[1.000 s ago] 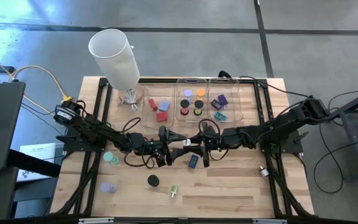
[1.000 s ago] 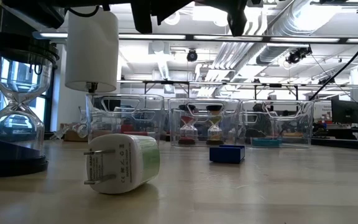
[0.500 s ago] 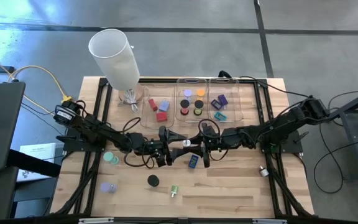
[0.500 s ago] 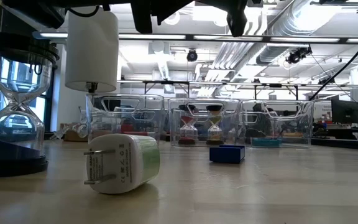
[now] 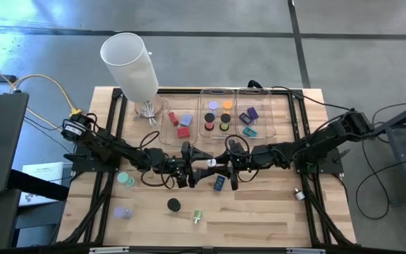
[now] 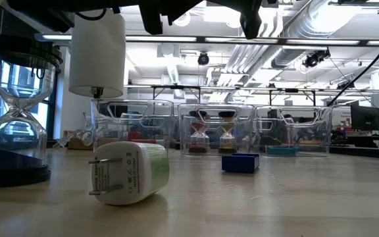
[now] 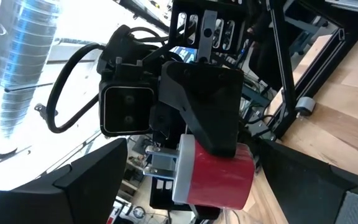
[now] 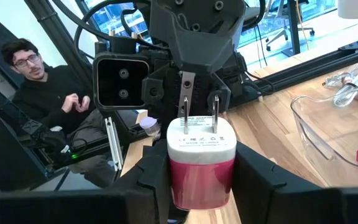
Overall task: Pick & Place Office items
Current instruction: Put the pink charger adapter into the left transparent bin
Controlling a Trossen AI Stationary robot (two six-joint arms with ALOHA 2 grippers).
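Observation:
A red plug charger with a white pronged face (image 8: pixel 201 165) hangs above the table's middle in my right gripper (image 8: pixel 201 186), seen as a small white piece (image 5: pixel 210 162) in the high view. My left gripper (image 5: pixel 192 166) faces it from the left, open, its fingers (image 7: pixel 73 183) wide apart and off the charger (image 7: pixel 219 171). On the table lie a blue block (image 5: pixel 219 182) (image 6: pixel 240 162), a green-white charger (image 5: pixel 197 216) (image 6: pixel 127 172), a black hourglass (image 5: pixel 173 204), a lavender cap (image 5: pixel 122 212) and a teal cap (image 5: pixel 125 179). My right gripper (image 5: pixel 225 164) pinches the charger's red body (image 8: pixel 197 186) between its two fingers (image 8: pixel 154 177). They come level from the table's right side. The charger is lifted clear of the table, its white face and two prongs (image 8: pixel 199 112) pointing up.
Three clear trays (image 5: pixel 217 90) at the far edge hold red, blue, black, orange and purple pieces. A big white cylinder (image 5: pixel 129 60) stands at the far left corner. A small piece (image 5: pixel 298 194) lies near the right edge. A person (image 8: pixel 39 93) sits beyond the table.

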